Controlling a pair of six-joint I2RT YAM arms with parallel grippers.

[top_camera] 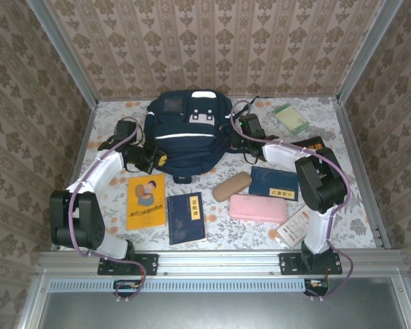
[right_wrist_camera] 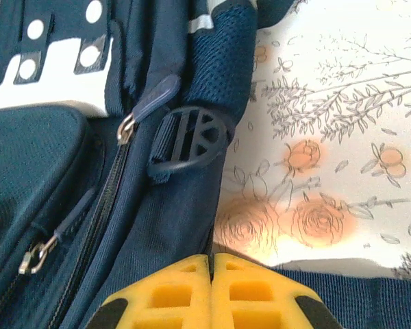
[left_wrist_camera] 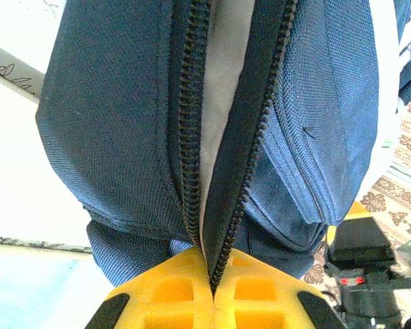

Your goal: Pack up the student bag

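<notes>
I see left gripper (left_wrist_camera: 212, 291) clamped on bag's (left_wrist_camera: 116, 110) open zip edge at 12 o'clock; right gripper (right_wrist_camera: 211, 264) pinches its navy side.

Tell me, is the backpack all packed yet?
Not yet. Done: the zipper of the backpack is partly open, grey lining showing. In hand: the left gripper pinches the zipper edge and the right gripper pinches the bag's side. Left: the yellow book, a navy booklet, tan case and pink case lie on the table.
</notes>
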